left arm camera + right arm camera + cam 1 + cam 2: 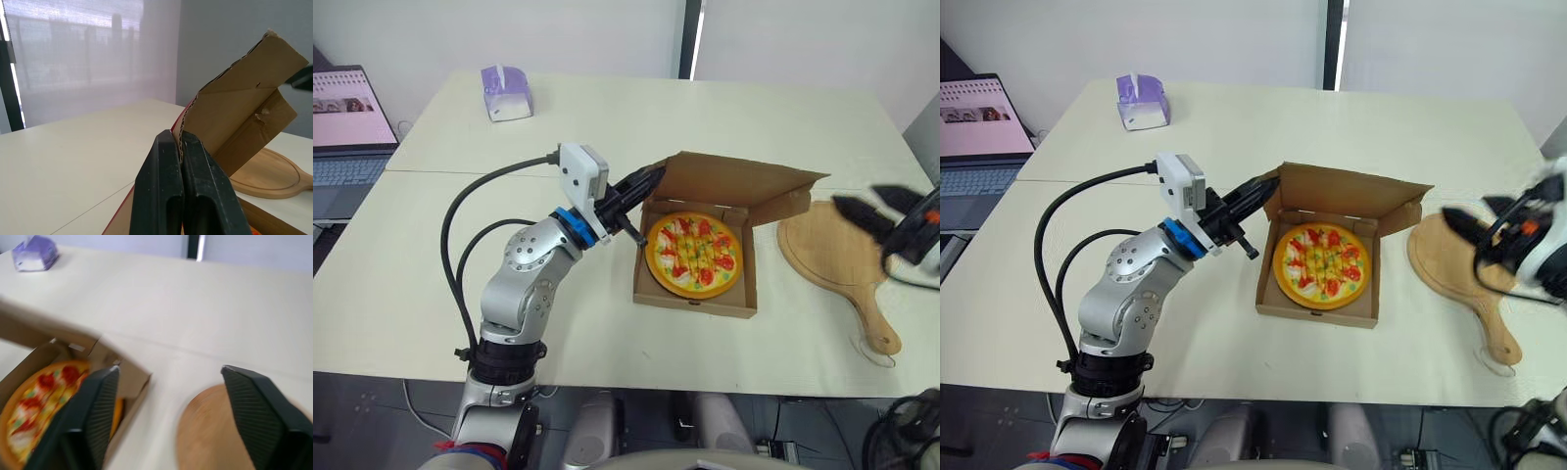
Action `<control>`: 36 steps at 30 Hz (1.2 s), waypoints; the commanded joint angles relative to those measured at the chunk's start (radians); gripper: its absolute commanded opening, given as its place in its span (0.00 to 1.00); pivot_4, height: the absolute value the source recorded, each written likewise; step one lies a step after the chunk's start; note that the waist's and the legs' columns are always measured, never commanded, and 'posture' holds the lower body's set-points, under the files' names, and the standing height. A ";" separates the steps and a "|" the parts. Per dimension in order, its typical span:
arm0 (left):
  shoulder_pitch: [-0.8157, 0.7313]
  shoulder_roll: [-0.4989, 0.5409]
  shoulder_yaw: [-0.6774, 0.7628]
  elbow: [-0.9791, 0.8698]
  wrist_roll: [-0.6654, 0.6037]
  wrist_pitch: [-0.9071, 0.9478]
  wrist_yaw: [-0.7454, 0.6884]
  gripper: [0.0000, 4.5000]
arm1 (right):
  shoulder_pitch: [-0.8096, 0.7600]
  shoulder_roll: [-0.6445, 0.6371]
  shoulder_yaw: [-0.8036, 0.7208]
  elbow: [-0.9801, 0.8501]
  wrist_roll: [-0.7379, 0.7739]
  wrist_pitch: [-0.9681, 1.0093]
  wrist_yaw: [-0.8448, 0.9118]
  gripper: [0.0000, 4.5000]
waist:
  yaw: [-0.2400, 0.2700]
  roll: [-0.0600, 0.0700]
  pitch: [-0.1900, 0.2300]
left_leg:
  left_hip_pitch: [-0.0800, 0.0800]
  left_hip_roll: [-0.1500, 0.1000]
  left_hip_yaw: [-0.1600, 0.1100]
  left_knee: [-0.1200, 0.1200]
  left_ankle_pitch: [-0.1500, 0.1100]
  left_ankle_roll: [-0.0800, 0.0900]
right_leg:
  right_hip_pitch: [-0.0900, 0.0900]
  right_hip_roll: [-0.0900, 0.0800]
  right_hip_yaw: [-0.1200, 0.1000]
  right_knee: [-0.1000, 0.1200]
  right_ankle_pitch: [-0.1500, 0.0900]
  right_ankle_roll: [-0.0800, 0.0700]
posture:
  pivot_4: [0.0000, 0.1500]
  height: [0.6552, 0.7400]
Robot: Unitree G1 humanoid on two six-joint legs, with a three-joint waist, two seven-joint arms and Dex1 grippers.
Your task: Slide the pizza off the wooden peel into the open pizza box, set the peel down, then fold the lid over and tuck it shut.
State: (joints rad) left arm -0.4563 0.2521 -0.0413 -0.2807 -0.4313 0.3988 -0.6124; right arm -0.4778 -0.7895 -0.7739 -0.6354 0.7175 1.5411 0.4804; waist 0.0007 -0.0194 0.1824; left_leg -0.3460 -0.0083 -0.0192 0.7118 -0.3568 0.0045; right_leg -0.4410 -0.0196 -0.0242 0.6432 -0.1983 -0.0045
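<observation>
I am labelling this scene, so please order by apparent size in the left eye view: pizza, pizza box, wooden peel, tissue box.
1. pizza box, raised lid included.
2. wooden peel.
3. pizza.
4. tissue box; it stands farthest from the camera, so it may look smaller than it is.

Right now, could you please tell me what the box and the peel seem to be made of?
The box looks like brown corrugated cardboard, matte; wavy fluting shows along its lid edge in the left wrist view. The peel looks like pale wood, smooth, with a groove near its rim; any sealing is unclear.
</observation>
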 commanded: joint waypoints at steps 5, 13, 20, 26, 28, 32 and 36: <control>-0.002 0.001 -0.014 -0.021 -0.018 -0.008 -0.029 0.00 | -0.191 -0.068 0.286 0.240 -0.020 -0.215 0.064 0.12 | -0.001 0.000 0.000 | 0.000 0.001 0.003 0.000 0.000 0.000 | 0.000 -0.001 0.002 0.000 0.000 0.000 | 1.00 0.75; -0.011 0.037 -0.022 -0.011 -0.066 0.062 -0.094 0.00 | -0.278 -0.067 0.515 0.302 0.003 -0.280 0.157 0.01 | 0.013 0.000 0.000 | 0.000 0.001 0.001 0.000 0.000 0.000 | -0.002 -0.002 0.001 -0.001 0.000 0.000 | 1.00 0.75; -0.044 0.052 0.017 0.042 -0.117 0.024 -0.178 0.21 | -0.280 -0.087 0.565 0.302 0.006 -0.300 0.195 0.00 | 0.019 0.000 0.000 | 0.000 0.001 0.001 0.000 -0.001 0.001 | -0.002 -0.002 0.000 -0.001 0.000 0.000 | 1.00 0.75; -0.046 0.071 0.022 0.040 -0.147 0.051 -0.212 0.62 | -0.272 -0.095 0.584 0.302 -0.001 -0.317 0.211 0.00 | 0.018 0.000 0.000 | 0.001 0.001 0.001 0.001 -0.001 0.001 | -0.002 -0.002 0.001 -0.001 0.000 0.000 | 1.00 0.75; -0.049 0.064 0.027 0.051 -0.125 0.051 -0.176 0.78 | -0.267 -0.097 0.589 0.302 -0.004 -0.322 0.213 0.00 | 0.019 0.000 0.000 | 0.000 0.001 0.001 0.001 -0.001 0.001 | -0.002 -0.002 0.001 -0.001 0.000 0.000 | 1.00 0.75; -0.090 0.059 0.052 0.107 -0.096 0.030 -0.131 0.92 | -0.257 -0.103 0.605 0.299 -0.014 -0.338 0.224 0.00 | 0.020 0.000 0.000 | 0.000 0.001 0.001 0.001 -0.001 0.001 | -0.003 -0.002 0.001 -0.001 0.000 0.000 | 1.00 0.75; -0.156 0.074 0.089 0.182 -0.108 0.025 -0.141 0.92 | -0.254 -0.107 0.618 0.299 -0.017 -0.348 0.234 0.00 | 0.019 0.000 0.000 | 0.000 0.001 0.001 0.001 -0.001 0.001 | -0.003 -0.002 0.000 0.000 0.000 0.000 | 1.00 0.75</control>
State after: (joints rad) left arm -0.5827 0.3185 0.0175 -0.0991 -0.5294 0.4484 -0.7517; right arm -0.7278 -0.8770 -0.1525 -0.3213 0.6994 1.2116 0.7045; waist 0.0196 -0.0199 0.1827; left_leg -0.3455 -0.0070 -0.0182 0.7124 -0.3575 0.0056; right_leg -0.4438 -0.0214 -0.0238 0.6429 -0.1982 -0.0041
